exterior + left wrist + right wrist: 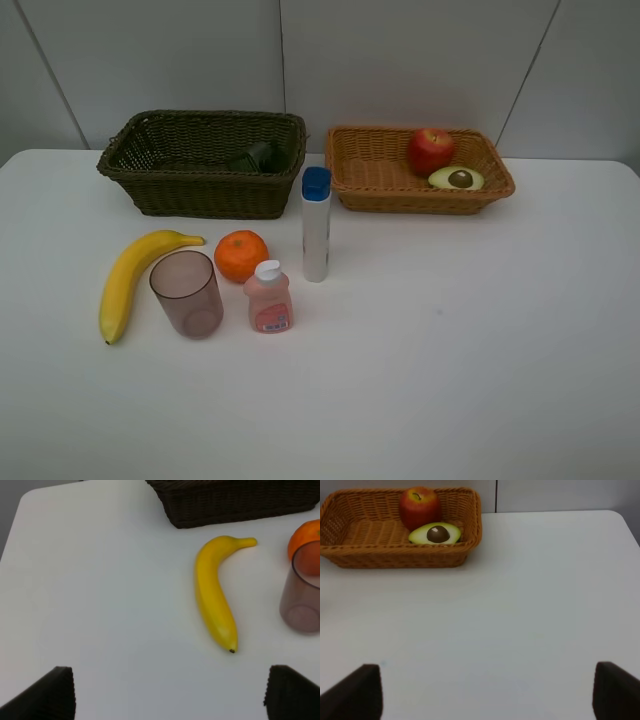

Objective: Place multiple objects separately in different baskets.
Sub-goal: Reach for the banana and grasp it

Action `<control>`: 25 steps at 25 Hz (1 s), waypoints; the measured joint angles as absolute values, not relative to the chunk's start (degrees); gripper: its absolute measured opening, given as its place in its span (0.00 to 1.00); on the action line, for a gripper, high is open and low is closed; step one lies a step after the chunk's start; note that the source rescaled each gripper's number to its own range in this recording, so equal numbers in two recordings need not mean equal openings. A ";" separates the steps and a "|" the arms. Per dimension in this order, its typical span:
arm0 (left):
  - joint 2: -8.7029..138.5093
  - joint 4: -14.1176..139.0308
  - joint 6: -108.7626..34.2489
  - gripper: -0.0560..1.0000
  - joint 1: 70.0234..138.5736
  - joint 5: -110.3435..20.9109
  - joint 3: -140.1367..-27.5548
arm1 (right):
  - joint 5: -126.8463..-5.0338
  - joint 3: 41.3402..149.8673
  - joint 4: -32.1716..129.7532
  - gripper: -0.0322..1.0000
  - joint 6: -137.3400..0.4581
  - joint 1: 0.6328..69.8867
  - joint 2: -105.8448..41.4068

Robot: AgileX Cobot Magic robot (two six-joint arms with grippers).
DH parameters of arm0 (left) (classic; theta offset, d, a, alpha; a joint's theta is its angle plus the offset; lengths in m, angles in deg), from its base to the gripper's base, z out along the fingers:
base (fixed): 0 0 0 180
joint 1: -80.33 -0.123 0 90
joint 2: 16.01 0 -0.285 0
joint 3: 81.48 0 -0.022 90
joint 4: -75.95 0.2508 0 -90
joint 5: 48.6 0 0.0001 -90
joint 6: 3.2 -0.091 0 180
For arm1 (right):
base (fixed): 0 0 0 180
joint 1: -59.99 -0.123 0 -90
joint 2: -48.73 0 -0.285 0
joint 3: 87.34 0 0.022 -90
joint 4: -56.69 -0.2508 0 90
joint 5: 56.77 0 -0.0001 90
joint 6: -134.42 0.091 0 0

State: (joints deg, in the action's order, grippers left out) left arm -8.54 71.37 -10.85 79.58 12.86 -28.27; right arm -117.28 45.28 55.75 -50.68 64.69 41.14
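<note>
Baskets stand side by side at the back of the white surface [470, 340]: the dark brown-green basket [200, 195] on the left of the high view, the orange-tan basket [400, 198] on the right. A dark green bottle [256, 156] lies inside the dark one, toward its right end. The red apple [431, 150] and the avocado half [456, 178], cut face up with its pit showing, sit close together in the right part of the tan one. In front of the dark basket the banana [125, 280] lies on the surface. Just beside it the translucent pinkish cup [187, 293] stands upright, with the orange [240, 255] just behind it. Next come the small pink bottle [268, 300] and the white blue-capped tube [316, 225], both standing on end. The left fingers [47, 697] are spread wide and hold nothing, above bare surface near the banana. The right fingers [355, 692] are likewise apart and empty, facing the tan basket from well back.
</note>
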 joint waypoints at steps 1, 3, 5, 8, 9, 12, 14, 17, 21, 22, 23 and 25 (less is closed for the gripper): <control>-8.54 71.37 -10.85 1.00 79.58 12.86 -28.27 | -117.28 45.28 55.75 0.82 -50.68 64.69 41.14; -8.54 71.37 -10.85 1.00 79.58 12.86 -28.27 | -117.28 45.28 55.75 0.82 -50.68 64.69 41.14; -8.54 71.37 -10.87 1.00 79.58 12.86 -28.27 | -117.28 45.28 55.75 0.82 -50.68 64.69 41.14; -8.46 72.04 -10.87 1.00 79.58 12.86 -28.27 | -117.28 45.28 55.81 0.82 -50.68 64.69 41.14; -7.94 72.40 -10.87 1.00 79.58 12.94 -28.49 | -117.28 45.28 55.81 0.82 -50.68 64.69 41.14; -3.20 72.47 -10.87 1.00 79.58 13.47 -30.86 | -117.28 45.28 55.81 0.82 -50.68 64.69 41.14; 1.35 72.47 -10.87 1.00 79.58 13.41 -33.23 | -117.28 45.28 55.81 0.82 -50.68 64.69 41.14; 9.31 72.47 -10.87 1.00 79.58 13.13 -37.08 | -117.23 45.28 55.81 0.82 -50.68 64.69 41.14; 20.77 72.28 -10.87 1.00 79.58 12.16 -41.70 | -117.23 45.28 55.81 0.82 -50.68 64.69 41.14; 23.82 72.28 -10.87 1.00 79.58 12.08 -42.84 | -117.23 45.28 55.81 0.82 -50.68 64.69 41.14; 26.90 72.28 -10.87 1.00 79.58 11.91 -43.97 | -117.23 45.28 55.81 0.82 -50.68 64.69 41.14; 32.54 72.28 -10.87 1.00 79.58 11.72 -45.99 | -117.23 45.28 55.81 0.82 -50.68 64.69 41.14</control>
